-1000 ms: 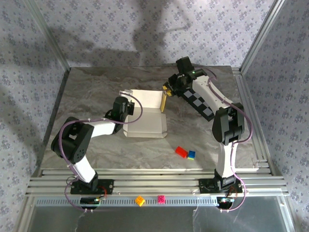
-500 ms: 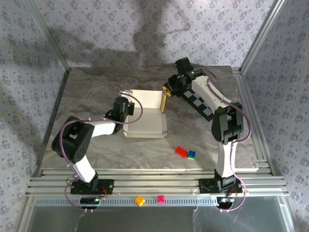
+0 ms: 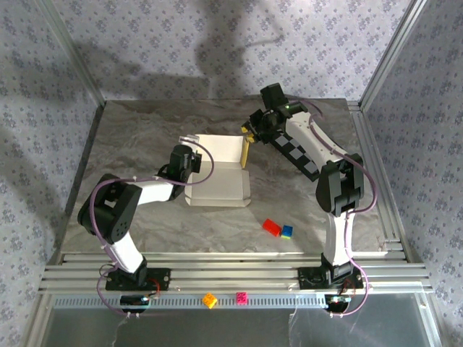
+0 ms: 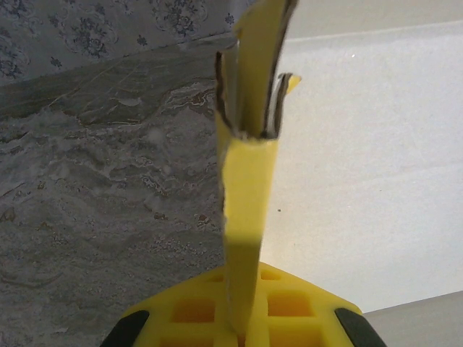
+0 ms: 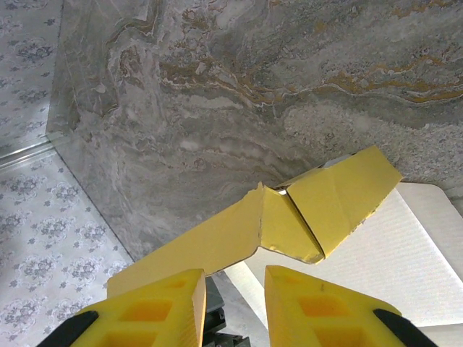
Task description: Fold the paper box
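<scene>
Left gripper (image 3: pixel 186 147) was seen at the left edge of the yellow thin-cardboard paper box with a white inner face (image 3: pixel 217 177), just left of the middle of the top view. In the left wrist view this gripper (image 4: pixel 235 329) was clenched on an upright yellow wall of the box (image 4: pixel 246 188), the cardboard edge running down between its yellow fingers (image 4: pixel 289 311), with the white inner face spread to the right of the frame. The right gripper (image 3: pixel 253 134) was held at the far right corner of the box, above centre in the top view. In the right wrist view its fingers (image 5: pixel 318 303) were parted, the gripper (image 5: pixel 233 289) released, and a creased yellow flap of the box (image 5: pixel 340 191) was seen just beyond the fingertips; whether they touched it could not be told. The box lay open on the grey marble-patterned table top (image 3: pixel 145 137). A black-and-grey checkerboard mat (image 3: pixel 300 155) lay right of the box, partly under the right arm. A small red toy brick (image 3: pixel 271 227) and a small blue toy brick (image 3: pixel 287 231) sat touching, below and right of the box.
</scene>
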You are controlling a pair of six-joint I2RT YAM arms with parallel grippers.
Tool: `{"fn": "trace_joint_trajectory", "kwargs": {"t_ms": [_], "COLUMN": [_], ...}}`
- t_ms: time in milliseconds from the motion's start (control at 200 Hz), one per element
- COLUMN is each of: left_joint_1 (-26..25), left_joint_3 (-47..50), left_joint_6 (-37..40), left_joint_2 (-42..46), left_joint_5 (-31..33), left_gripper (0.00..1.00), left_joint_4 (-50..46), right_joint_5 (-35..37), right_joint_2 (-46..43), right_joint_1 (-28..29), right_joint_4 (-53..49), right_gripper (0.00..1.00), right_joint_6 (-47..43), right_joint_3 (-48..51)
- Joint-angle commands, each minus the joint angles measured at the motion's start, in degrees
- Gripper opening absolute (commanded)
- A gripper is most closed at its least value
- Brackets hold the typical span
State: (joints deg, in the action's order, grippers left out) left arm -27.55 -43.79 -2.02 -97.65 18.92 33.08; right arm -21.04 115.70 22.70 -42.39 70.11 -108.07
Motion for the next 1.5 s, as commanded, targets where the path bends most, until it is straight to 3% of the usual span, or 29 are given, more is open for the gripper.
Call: {"fn": "trace_joint_trajectory", "kwargs": {"t_ms": [0,1084,1304,1494], "left_joint_1": [-0.48,-0.33,0.0,0.16], "left_joint_3": [-0.41,0.01,0.24,0.24], "left_joint_6": [0.17,0.55,0.44,0.26], "left_joint_2": [-0.62,-0.54,-0.44,-0.53], "left_joint_5": [0.55,0.85,0.93,0.6], "left_gripper": [0.0,0.0,0.0,0.0], "left_joint_4": [0.76,1.66,1.63,1.57], "right_joint_5": [1.51,2.93,3.08,3.12], "right_joint_2": [1.15,5.04,4.89,4.73], "right_joint_1": [0.15,0.15,-0.07,-0.24], "right_joint_4": [-1.87,-6.08,-7.0,-7.71], "right_gripper": [0.29,0.29,0.21,0.2], "right_joint_6": [0.66,3.51,2.44,0.79], "right_joint_3": [-0.47,-1.67,-1.66,-0.94]}}
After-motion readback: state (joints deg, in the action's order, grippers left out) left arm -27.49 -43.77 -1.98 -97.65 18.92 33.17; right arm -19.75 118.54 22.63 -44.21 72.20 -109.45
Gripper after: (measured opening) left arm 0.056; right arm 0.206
